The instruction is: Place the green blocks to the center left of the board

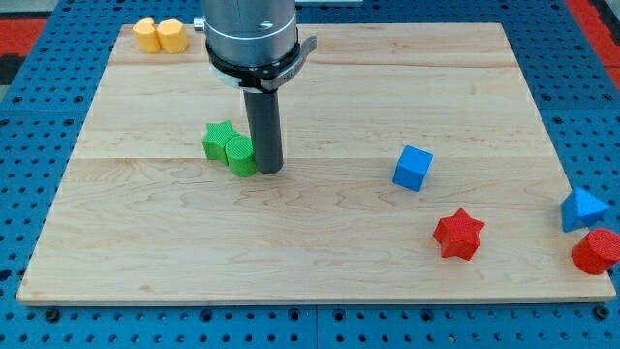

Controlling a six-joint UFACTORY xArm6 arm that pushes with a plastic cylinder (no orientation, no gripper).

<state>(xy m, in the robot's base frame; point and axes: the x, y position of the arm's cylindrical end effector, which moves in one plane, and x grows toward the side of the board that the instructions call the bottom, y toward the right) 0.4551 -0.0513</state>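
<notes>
A green star block [218, 140] and a green cylinder block [240, 155] sit touching each other left of the board's middle. My tip [268, 170] rests on the board right beside the green cylinder, on its right side, touching or nearly touching it. The rod rises from there to the arm's grey body at the view's top.
Two yellow blocks [159, 35] sit at the board's top left corner. A blue cube [413, 168] lies right of centre. A red star [458, 234] is lower right. A blue triangular block [583, 209] and a red block [598, 252] sit at the right edge.
</notes>
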